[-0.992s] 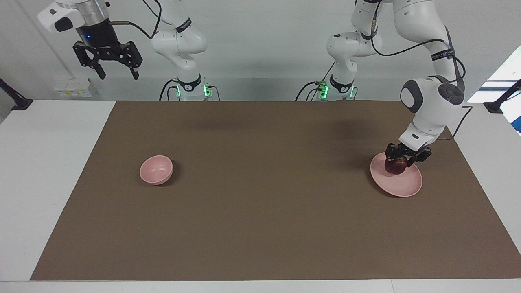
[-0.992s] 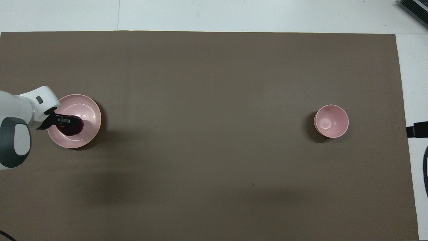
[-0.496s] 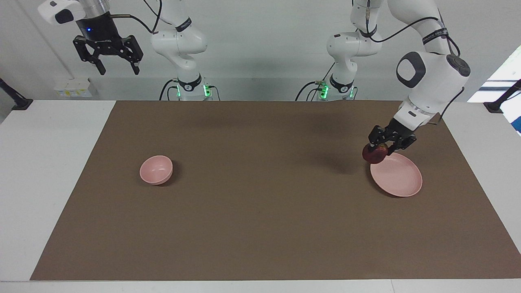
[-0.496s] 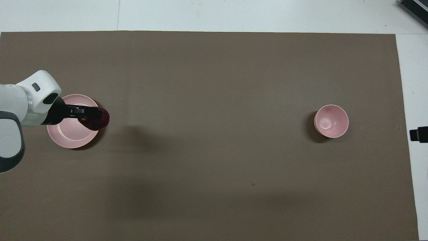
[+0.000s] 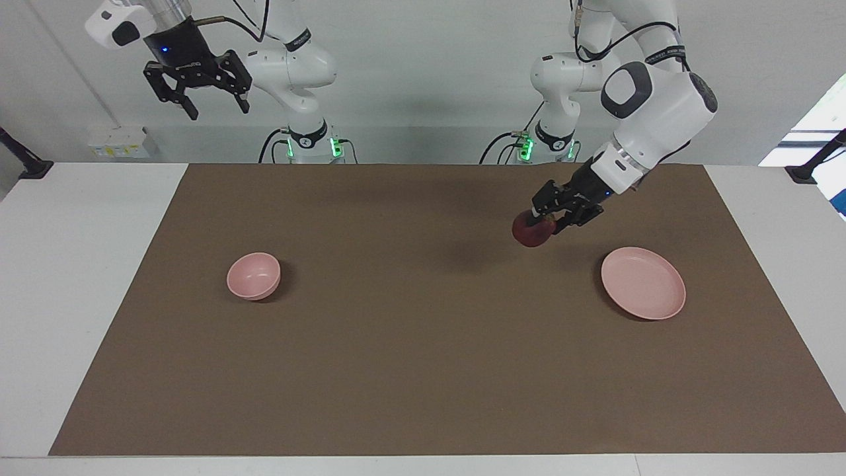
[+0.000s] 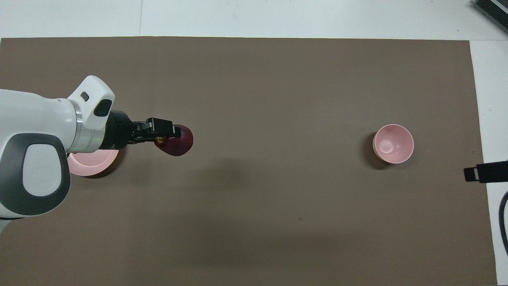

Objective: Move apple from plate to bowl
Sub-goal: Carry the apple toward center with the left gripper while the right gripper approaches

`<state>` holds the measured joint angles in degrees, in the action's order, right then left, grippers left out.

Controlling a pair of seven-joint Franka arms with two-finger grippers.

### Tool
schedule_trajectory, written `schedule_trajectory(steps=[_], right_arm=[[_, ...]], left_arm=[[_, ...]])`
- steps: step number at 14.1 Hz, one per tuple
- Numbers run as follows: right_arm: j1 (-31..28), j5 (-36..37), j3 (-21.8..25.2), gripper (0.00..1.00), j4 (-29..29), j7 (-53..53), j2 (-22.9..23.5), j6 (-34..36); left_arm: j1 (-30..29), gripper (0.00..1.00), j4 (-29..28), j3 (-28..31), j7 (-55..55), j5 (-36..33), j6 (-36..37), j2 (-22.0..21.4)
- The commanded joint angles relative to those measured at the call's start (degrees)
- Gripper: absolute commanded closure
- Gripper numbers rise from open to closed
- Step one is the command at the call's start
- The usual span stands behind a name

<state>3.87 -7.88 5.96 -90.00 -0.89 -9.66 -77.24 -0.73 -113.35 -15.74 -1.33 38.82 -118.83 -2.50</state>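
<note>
a brown mat [image 5: 423,330] is covering most of the white bench [image 5: 86,264] in front of a plain pale wall. you are carrying the apple [image 5: 533,231] in the left hand [image 5: 554,215], which is clamped on it from above, in the air over bare mat between the plate [image 5: 644,294] and the bowl [image 5: 254,276]. the plate is lying empty toward the left arm's end of the bench, the bowl well apart toward the right arm's end.

you are handling something that looks firm, round and fairly light, with a smooth skin that could be slipping or rolling between narrow fingers; judging by its shape, you are best gripping it across the widest part, and too hard a squeeze could be bruising it.

compared with a second ago, the apple is no longer sitting on the plate with the hand down around it: it is now lifted clear and travelling toward the bowl, already past the plate's rim. the right hand [image 5: 210,99], fingers apart, is waiting high above the right arm's end of the bench, and it is sitting a little closer to its own base than before. the bowl is not shifting.
</note>
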Motion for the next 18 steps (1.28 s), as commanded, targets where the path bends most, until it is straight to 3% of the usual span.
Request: schedule_trajectory(steps=[1,8,13,18], right_arm=[[-0.4,-6.5,-0.1,0.00,-3.8,8.7,-0.2,-0.7],[1.6,-18.2,-0.2,0.00,-7.0,28.9,3.2,-3.8],[1.7,-29.3,-0.2,0.00,-8.3,42.2,7.0,-5.3],[1.6,-40.7,-0.2,0.00,-8.2,55.8,11.4,-7.5]], left_arm=[[-0.3,1.00,0.4,-2.3,-1.1,7.8,0.8,-0.9],[-0.7,1.00,0.0,-12.0,-1.2,23.1,-5.9,-2.5],[-0.7,1.00,-0.3,-19.1,-1.9,31.3,-17.9,-3.0],[-0.1,1.00,-0.5,-24.1,-3.6,34.6,-29.5,-3.2]])
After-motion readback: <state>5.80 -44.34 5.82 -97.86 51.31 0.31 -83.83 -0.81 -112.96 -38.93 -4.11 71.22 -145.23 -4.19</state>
